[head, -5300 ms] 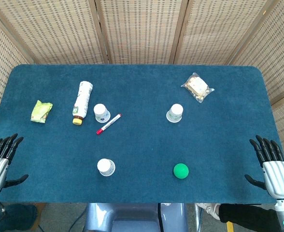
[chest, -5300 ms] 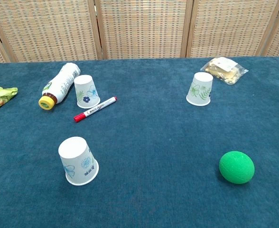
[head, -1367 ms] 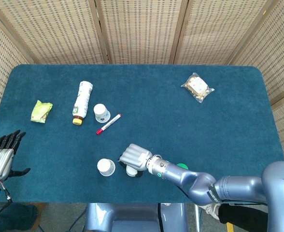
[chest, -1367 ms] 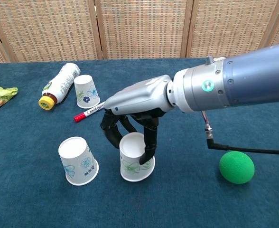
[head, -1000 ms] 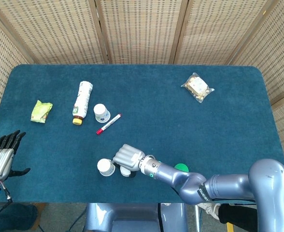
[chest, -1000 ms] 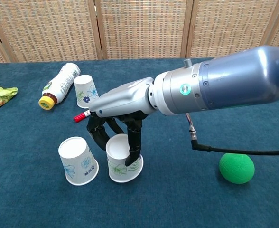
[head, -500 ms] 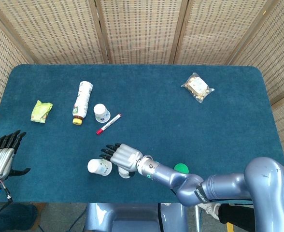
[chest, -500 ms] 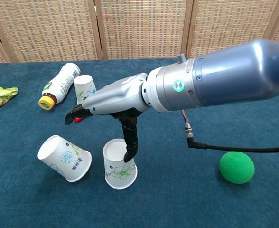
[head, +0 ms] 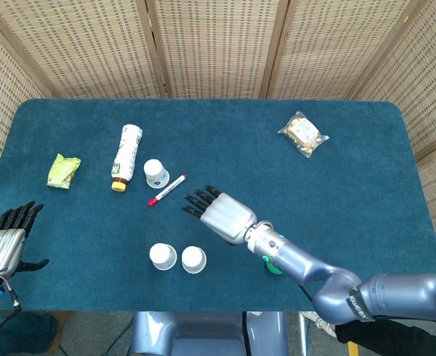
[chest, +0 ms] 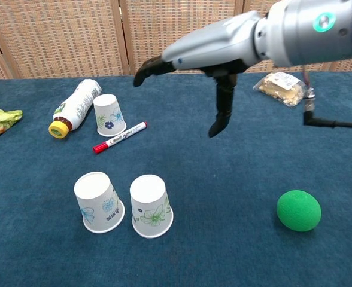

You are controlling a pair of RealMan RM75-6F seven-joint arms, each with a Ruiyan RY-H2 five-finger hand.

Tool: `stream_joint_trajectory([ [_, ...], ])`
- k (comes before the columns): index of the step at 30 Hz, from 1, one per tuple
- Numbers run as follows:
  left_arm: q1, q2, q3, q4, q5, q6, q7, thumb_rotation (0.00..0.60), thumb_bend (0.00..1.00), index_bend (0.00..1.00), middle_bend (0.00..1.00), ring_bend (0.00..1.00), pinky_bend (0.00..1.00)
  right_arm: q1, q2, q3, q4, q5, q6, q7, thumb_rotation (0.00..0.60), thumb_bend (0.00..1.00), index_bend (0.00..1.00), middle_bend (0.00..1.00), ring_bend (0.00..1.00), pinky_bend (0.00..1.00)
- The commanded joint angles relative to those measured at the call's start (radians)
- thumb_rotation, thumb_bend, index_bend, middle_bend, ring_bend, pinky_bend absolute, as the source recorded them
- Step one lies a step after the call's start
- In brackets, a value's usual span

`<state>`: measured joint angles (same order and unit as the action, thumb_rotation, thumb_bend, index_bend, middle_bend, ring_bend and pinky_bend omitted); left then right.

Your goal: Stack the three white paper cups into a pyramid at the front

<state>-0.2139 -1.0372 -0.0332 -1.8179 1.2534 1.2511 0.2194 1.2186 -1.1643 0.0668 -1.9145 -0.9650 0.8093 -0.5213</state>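
Two base paper cups (chest: 99, 201) (chest: 151, 205) side by side near front edge; third cup (chest: 109, 115) farther back. Right hand (head: 224, 212) empty, fingers wide; left hand (head: 3, 246) idle, fingers spread.

Right arm hides green ball (head: 274, 268) (head view).

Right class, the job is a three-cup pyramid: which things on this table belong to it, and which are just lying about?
Belong to the job:
front left cup
front right cup
back cup

Lying about:
bottle
red marker
green ball
green wrapper
snack packet
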Motion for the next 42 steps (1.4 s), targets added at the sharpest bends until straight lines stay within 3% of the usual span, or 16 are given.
stream_joint_trajectory([
  [1, -0.003, -0.004, 0.000, 0.004, -0.001, -0.004, 0.001, 0.600, 0.04, 0.00, 0.00, 0.00, 0.00, -0.098, 0.112, -0.039, -0.038, -0.078, 0.085, 0.039, 0.600, 0.00, 0.00, 0.00, 0.01, 0.05],
  [4, -0.010, -0.009, -0.006, 0.012, -0.004, -0.010, 0.002, 0.600, 0.04, 0.00, 0.00, 0.00, 0.00, -0.203, 0.176, -0.077, -0.002, -0.186, 0.191, 0.090, 0.600, 0.00, 0.00, 0.00, 0.00, 0.00],
  [8, -0.044, -0.026, -0.037, 0.038, 0.002, -0.023, 0.001, 0.600, 0.04, 0.00, 0.00, 0.00, 0.00, -0.353, 0.193, -0.124, 0.141, -0.317, 0.342, 0.228, 0.600, 0.00, 0.00, 0.00, 0.00, 0.00],
  [15, -0.228, -0.101, -0.147, 0.145, 0.083, -0.160, -0.105, 0.600, 0.04, 0.00, 0.00, 0.00, 0.00, -0.628, 0.083, -0.166, 0.447, -0.359, 0.562, 0.559, 0.600, 0.00, 0.03, 0.00, 0.00, 0.00],
  [20, -0.374, -0.148, -0.202, 0.207, 0.010, -0.306, 0.029, 0.600, 0.04, 0.00, 0.00, 0.00, 0.00, -0.734, 0.046, -0.181, 0.458, -0.387, 0.631, 0.647, 0.600, 0.00, 0.04, 0.00, 0.00, 0.00],
  [23, -0.477, -0.190, -0.232, 0.244, -0.104, -0.412, 0.151, 0.600, 0.04, 0.00, 0.00, 0.00, 0.00, -0.796, 0.028, -0.194, 0.435, -0.407, 0.683, 0.637, 0.600, 0.00, 0.04, 0.00, 0.00, 0.00],
  [28, -0.622, -0.317, -0.260, 0.381, -0.246, -0.480, 0.284, 0.600, 0.04, 0.00, 0.00, 0.00, 0.00, -0.856, 0.014, -0.208, 0.416, -0.431, 0.694, 0.587, 0.600, 0.00, 0.04, 0.00, 0.00, 0.00],
  [32, -0.742, -0.465, -0.271, 0.617, -0.342, -0.586, 0.287, 0.600, 0.04, 0.00, 0.00, 0.00, 0.00, -0.875, 0.018, -0.199, 0.408, -0.423, 0.661, 0.558, 0.600, 0.00, 0.04, 0.00, 0.00, 0.00],
  [42, -0.844, -0.608, -0.244, 0.909, -0.432, -0.785, 0.190, 0.600, 0.04, 0.02, 0.00, 0.00, 0.04, -0.908, 0.025, -0.154, 0.412, -0.423, 0.634, 0.529, 0.600, 0.00, 0.04, 0.00, 0.00, 0.00],
])
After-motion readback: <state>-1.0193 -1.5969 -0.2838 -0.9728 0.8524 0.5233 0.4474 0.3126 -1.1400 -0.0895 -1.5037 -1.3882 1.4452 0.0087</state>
